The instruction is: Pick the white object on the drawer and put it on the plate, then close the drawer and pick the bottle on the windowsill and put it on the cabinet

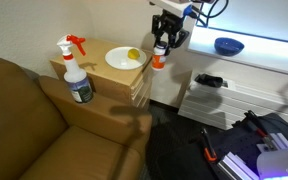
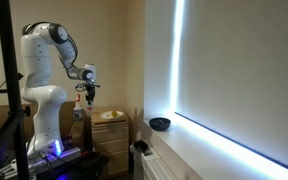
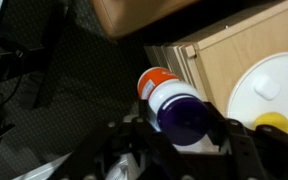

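Note:
My gripper (image 1: 160,50) is shut on a white bottle with an orange label (image 1: 158,60) and a dark blue cap. It holds the bottle in the air just beside the right edge of the wooden cabinet (image 1: 84,75). In the wrist view the bottle (image 3: 172,105) sits between the jaws (image 3: 179,135), cap toward the camera. A white plate (image 1: 122,58) on the cabinet carries a small yellow-white object (image 1: 133,54); the plate (image 3: 269,90) and object (image 3: 274,122) show at the wrist view's right. The top drawer is slightly open. The arm (image 2: 82,75) also shows in an exterior view.
A spray bottle (image 1: 77,72) with a red trigger stands on the sofa's armrest. A brown sofa (image 1: 34,120) sits in front. A blue bowl (image 1: 228,45) rests on the windowsill (image 1: 264,55); a white radiator (image 1: 219,100) stands below. Cables and gear lie on the floor.

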Controlling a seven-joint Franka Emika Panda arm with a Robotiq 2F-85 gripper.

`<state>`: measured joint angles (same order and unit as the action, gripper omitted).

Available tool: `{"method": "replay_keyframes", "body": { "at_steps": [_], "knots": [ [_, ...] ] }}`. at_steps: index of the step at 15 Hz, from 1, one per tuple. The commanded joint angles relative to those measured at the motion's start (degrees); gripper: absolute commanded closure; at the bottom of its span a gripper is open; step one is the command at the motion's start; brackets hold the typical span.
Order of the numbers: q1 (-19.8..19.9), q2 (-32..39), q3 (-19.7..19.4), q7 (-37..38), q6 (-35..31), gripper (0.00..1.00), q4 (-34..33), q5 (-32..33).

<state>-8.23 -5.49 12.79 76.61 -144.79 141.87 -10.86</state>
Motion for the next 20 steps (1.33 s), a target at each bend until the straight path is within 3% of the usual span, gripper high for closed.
{"method": "replay_keyframes", "body": {
  "at_steps": [1, 2, 4, 5, 9, 14, 15, 16, 17, 19, 20],
  "knots": [
    [-1.52, 1.59, 0.94, 2.49, -0.78, 0.7, -1.03, 4.18],
    [-2.45, 2.88, 1.52, 4.47, -1.26, 0.45, -1.65, 5.43],
    [-2.6, 3.01, 1.24, 4.36, -1.2, 0.45, -1.65, 5.2],
    [-2.37, 2.69, 0.87, 4.19, -1.14, 0.7, -1.59, 5.21],
    [-2.94, 10.79, 0.66, 4.58, -5.13, 0.7, -6.0, 3.15],
    [-6.52, 19.83, -3.1, 18.61, -11.34, 0.7, -12.86, 13.5],
    [-7.51, 21.16, -3.8, 20.31, -11.15, 0.7, -14.34, 13.61],
    [-6.6, 17.56, -3.05, 16.21, -10.23, 0.7, -10.72, 11.21],
    [-7.12, 18.71, -3.55, 16.75, -10.34, 0.45, -11.59, 11.36],
    [-7.31, 18.97, -3.62, 16.68, -10.3, 0.45, -11.64, 11.31],
    [-7.29, 18.84, -3.64, 16.69, -10.29, 0.7, -11.62, 11.32]
  ]
}}
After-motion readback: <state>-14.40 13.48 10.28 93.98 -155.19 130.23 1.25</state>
